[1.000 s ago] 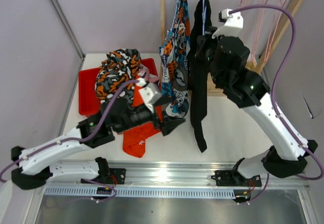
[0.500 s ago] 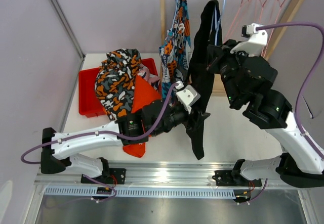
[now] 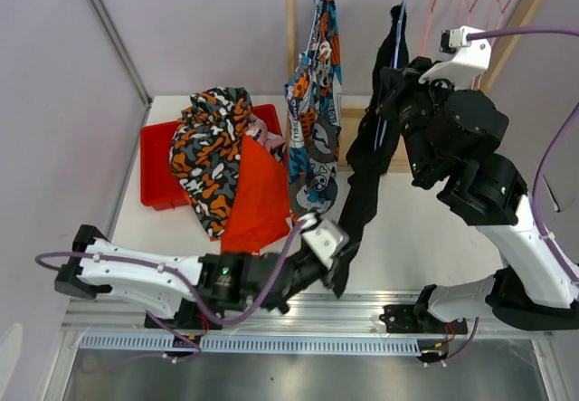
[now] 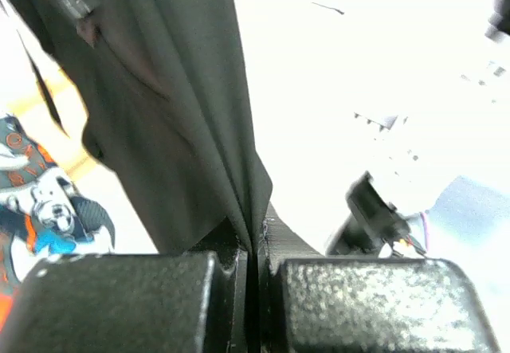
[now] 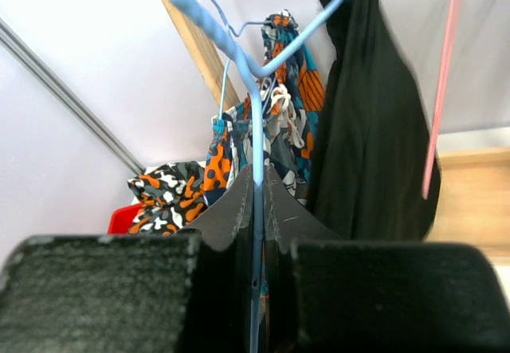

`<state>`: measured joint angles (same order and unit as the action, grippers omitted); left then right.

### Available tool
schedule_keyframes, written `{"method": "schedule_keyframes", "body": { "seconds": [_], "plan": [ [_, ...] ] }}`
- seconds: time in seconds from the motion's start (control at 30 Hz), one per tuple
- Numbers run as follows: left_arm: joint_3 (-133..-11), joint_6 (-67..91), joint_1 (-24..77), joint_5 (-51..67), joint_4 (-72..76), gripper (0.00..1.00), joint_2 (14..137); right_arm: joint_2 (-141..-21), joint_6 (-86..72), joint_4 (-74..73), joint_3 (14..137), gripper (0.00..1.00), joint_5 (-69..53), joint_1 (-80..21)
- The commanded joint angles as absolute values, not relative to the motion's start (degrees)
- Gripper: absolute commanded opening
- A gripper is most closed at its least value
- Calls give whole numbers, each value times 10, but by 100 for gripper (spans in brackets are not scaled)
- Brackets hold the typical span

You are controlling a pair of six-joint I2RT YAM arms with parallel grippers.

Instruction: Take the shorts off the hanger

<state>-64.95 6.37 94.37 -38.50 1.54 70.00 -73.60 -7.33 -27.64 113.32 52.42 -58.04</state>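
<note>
Part of the task is judged done: the blotched shorts [image 3: 213, 143] and the plain orange shorts [image 3: 253, 202] are heaped on and over the red tray [image 3: 156, 170] at the left, off any hanger. The black shorts [image 3: 362, 184] are in hand: their top is draped over the blue hanger [image 5: 255, 74] right of the printed shorts, while the lower hem is clamped between the closed fingers of the left gripper [image 4: 253, 245] near the table's near edge, so the cloth is drawn out long. The hanger's wire is pinched by the right gripper [image 5: 256, 201], shut upon it. The blue printed shorts [image 3: 315, 120] hang from the wooden rack [image 3: 291, 21], untouched, so one pair is partway off and one is left.
</note>
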Motion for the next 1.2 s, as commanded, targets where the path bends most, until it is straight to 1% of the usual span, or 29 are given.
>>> {"method": "schedule_keyframes", "body": {
  "seconds": [0.0, 0.03, 0.07, 0.1, 0.17, 0.23, 0.33, 0.37, 0.43, 0.47, 0.5, 0.53, 0.57, 0.6, 0.63, 0.67, 0.7, 0.73, 0.8, 0.83, 0.9, 0.93, 1.03, 1.17],
  "plan": [
    [-596, 131, 1055, -499, -2, 0, 650, -746, -11, -220, 1217, 0, 542, -566],
    [-580, 147, 1076, -538, -24, 0, 650, -751, -6, -220, 1227, 0, 542, -566],
    [-579, 164, 1108, -556, -41, 0, 653, -757, -3, -221, 1243, 0, 542, -566],
    [-577, 196, 1120, -569, -70, 0, 657, -759, -2, -229, 1250, 0, 542, -566],
    [-574, 224, 1127, -580, -93, 0, 667, -759, -5, -236, 1256, 0, 544, -566],
    [-564, 210, 1127, -583, -68, 0, 667, -752, -18, -242, 1245, 0, 542, -569],
    [-566, 157, 1093, -571, -22, 0, 664, -741, -47, -261, 1237, 0, 547, -584],
    [-569, 147, 1055, -558, -18, 0, 661, -737, -54, -267, 1233, 0, 549, -592],
    [-592, 93, 1014, -528, 17, 0, 657, -727, -76, -289, 1223, 0, 558, -612],
    [-604, 74, 963, -512, 24, 0, 656, -723, -87, -300, 1220, 0, 560, -629],
    [-613, 44, 931, -470, 27, 0, 655, -713, -100, -325, 1216, 0, 561, -637],
    [-663, 31, 900, -446, 27, 0, 658, -708, -113, -337, 1209, 0, 560, -646],
    [-687, 20, 834, -421, 13, 0, 667, -702, -140, -351, 1206, 0, 561, -665],
    [-713, 5, 800, -384, 4, 0, 696, -697, -155, -376, 1202, 0, 562, -677],
    [-802, -3, 774, -370, -17, 0, 716, -687, -169, -388, 1198, 0, 563, -688],
    [-836, -21, 721, -358, -47, 0, 738, -683, -196, -402, 1195, 0, 569, -715],
    [-873, -32, 696, -346, -69, 0, 764, -680, -210, -430, 1195, 0, 572, -731],
    [-995, -35, 676, -320, -92, 0, 819, -679, -222, -445, 1195, 0, 577, -748],
    [-1078, -40, 624, -300, -157, 0, 879, -673, -261, -485, 1194, 0, 603, -799],
    [-1209, -39, 610, -281, -181, 0, 940, -672, -268, -492, 1190, 0, 612, -815],
    [-1291, -39, 580, -270, -243, 0, 996, -670, -273, -501, 1179, 0, 657, -849],
    [-1389, -41, 574, -267, -257, 0, 1041, -671, -272, -503, 1179, 0, 674, -875],
    [-1449, -55, 537, -262, -263, 0, 1073, -671, -286, -516, 1193, 0, 695, -913],
    [-1439, -19, 477, -236, -273, 0, 1052, -665, -311, -524, 1186, 0, 718, -968]
  ]
}}
